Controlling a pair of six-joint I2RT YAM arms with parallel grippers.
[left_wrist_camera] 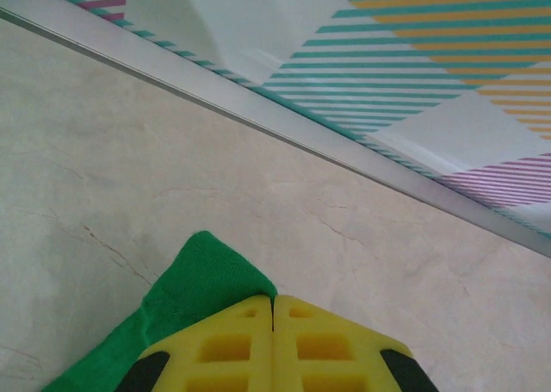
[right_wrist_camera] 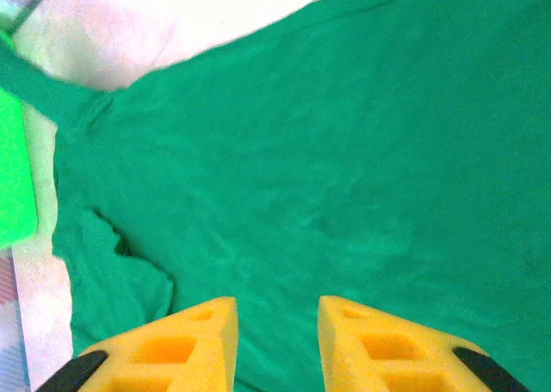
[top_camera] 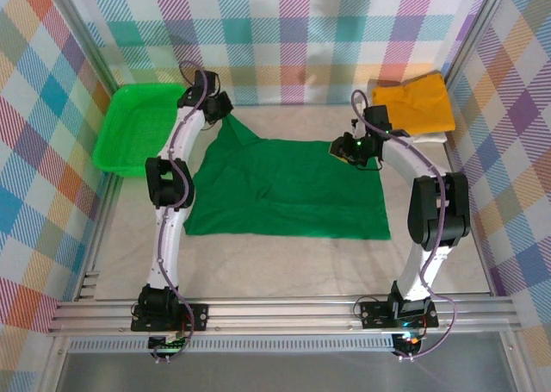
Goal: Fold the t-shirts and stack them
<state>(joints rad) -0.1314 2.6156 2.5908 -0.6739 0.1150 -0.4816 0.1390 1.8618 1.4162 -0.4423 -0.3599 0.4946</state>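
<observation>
A dark green t-shirt (top_camera: 284, 189) lies spread flat in the middle of the table. My left gripper (top_camera: 225, 116) is at its far left corner, shut on a tip of the cloth that is pulled up and back. In the left wrist view the yellow fingers (left_wrist_camera: 274, 299) meet with the green t-shirt's corner (left_wrist_camera: 194, 284) pinched between them. My right gripper (top_camera: 349, 151) hovers over the shirt's far right corner; its jaws (right_wrist_camera: 277, 310) stand open above the green t-shirt (right_wrist_camera: 301, 168) with nothing between them. A folded mustard yellow t-shirt (top_camera: 413, 103) lies on a white t-shirt (top_camera: 433, 137) at the back right.
A bright green tray stands at the back left, and its edge (right_wrist_camera: 13, 177) shows in the right wrist view. Plaid walls enclose the table, with a metal rail (left_wrist_camera: 284, 121) close behind the left gripper. Bare tabletop (top_camera: 284, 263) lies in front of the shirt.
</observation>
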